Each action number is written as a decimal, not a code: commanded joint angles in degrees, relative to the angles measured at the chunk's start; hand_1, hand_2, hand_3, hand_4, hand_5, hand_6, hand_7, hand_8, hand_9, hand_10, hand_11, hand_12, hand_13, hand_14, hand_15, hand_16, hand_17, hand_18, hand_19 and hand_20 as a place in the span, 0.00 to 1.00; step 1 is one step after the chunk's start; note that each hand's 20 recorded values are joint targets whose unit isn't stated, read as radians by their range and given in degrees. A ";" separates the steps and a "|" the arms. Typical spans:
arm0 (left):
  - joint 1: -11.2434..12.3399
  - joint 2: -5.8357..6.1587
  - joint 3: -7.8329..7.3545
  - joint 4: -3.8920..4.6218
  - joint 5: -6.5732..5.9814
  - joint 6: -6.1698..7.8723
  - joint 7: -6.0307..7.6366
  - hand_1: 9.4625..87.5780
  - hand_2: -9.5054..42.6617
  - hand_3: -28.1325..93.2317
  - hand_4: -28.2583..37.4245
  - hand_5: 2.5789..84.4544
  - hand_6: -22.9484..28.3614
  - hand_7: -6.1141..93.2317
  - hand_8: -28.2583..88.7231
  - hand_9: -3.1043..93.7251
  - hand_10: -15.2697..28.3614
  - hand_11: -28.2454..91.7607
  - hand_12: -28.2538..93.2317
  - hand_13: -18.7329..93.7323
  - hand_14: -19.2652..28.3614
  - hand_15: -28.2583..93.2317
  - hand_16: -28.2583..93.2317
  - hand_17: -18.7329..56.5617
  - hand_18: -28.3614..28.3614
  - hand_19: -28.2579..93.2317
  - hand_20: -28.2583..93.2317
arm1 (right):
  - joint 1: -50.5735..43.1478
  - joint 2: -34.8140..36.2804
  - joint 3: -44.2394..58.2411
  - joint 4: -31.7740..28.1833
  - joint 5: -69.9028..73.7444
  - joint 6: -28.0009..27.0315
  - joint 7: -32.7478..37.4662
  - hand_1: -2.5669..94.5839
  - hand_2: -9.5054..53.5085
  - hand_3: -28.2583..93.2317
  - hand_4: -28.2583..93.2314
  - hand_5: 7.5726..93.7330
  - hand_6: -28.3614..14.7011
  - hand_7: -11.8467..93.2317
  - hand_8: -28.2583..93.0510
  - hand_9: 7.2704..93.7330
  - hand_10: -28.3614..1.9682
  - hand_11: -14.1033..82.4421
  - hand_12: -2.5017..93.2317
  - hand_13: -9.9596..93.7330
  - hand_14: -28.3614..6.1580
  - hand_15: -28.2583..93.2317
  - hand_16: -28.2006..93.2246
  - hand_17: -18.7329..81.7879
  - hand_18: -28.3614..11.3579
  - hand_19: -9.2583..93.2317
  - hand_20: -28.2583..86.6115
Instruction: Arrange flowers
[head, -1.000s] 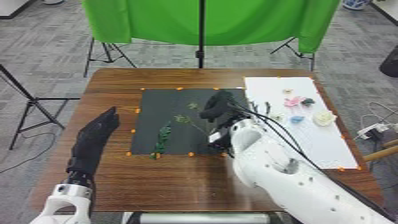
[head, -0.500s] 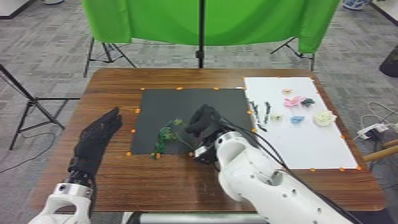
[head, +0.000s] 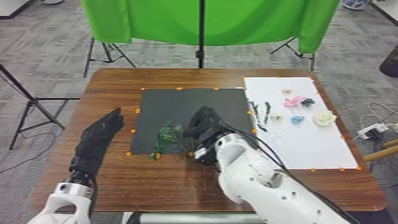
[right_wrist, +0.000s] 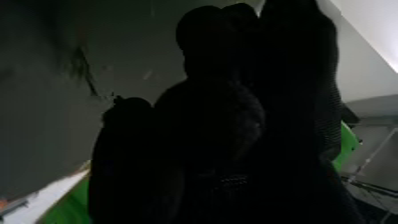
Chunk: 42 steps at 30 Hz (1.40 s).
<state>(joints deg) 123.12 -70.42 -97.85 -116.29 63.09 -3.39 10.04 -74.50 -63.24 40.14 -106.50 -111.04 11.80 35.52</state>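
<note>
The brown wooden table (head: 133, 187) spreads below a green cloth backdrop (head: 213, 25); on it a black sheet (head: 173, 105) lies to the left of a white sheet (head: 311, 150); the right hand (head: 210, 125) is over the near right part of the black sheet, and how far open it is, or whether it has hold of anything, I cannot tell; the left hand (head: 99, 131), to the left of the black sheet, is open, its fingers straight and together, with nothing in its hold.

A leafy green sprig (head: 164, 137) lies on the black sheet, left of the right hand, its lower end by the near edge; a paler sprig (head: 179, 130) lies between it and that hand; dark thin stems (head: 266, 112) lie along the left side of the white sheet; farther right on that sheet are a cream bloom (head: 324, 118), a pink flower (head: 293, 101) with a dark flower (head: 307, 102) just beside it, a blue flower (head: 296, 119), a pale green flower (head: 276, 117) and a small peach flower (head: 287, 91); orange tape pieces (head: 133, 131) dot the sheets' edges.
</note>
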 joint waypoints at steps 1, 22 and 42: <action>0.90 -0.45 -0.31 0.09 0.16 0.01 -0.26 0.16 0.06 0.78 0.07 0.44 0.52 0.10 0.21 0.40 0.60 0.28 0.33 0.39 0.73 0.28 0.27 0.23 0.73 0.23 0.36 | 0.17 7.75 9.24 -7.51 -10.76 -0.47 1.73 0.84 0.00 0.00 0.57 0.83 0.58 0.33 0.38 0.90 0.48 0.50 0.30 0.99 0.73 0.67 0.51 0.86 0.50 1.00 0.65; 1.17 -0.59 -0.31 -0.22 0.34 0.29 -0.58 0.16 0.07 0.78 0.07 0.44 0.52 0.10 0.21 0.40 0.60 0.28 0.33 0.39 0.73 0.28 0.27 0.23 0.73 0.23 0.36 | 3.55 12.92 11.17 5.92 -11.13 -19.75 13.12 0.42 0.00 0.66 0.11 0.76 0.47 0.21 0.19 0.87 0.38 0.45 0.30 0.97 0.70 0.68 0.50 0.86 0.54 1.00 0.63; 1.06 -0.72 -0.39 -0.06 0.25 -0.23 -0.91 0.16 0.07 0.78 0.07 0.44 0.52 0.10 0.21 0.40 0.60 0.28 0.33 0.39 0.73 0.28 0.27 0.23 0.73 0.23 0.36 | 1.81 8.94 6.15 11.86 -12.98 -16.30 11.55 0.54 0.00 0.67 0.15 0.79 0.47 0.25 0.20 0.90 0.37 0.45 0.29 1.00 0.73 0.65 0.50 0.91 0.66 0.94 0.56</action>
<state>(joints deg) 123.84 -70.72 -98.15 -116.48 63.14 -3.34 9.97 -70.56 -51.29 48.89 -97.68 -124.37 -4.46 47.91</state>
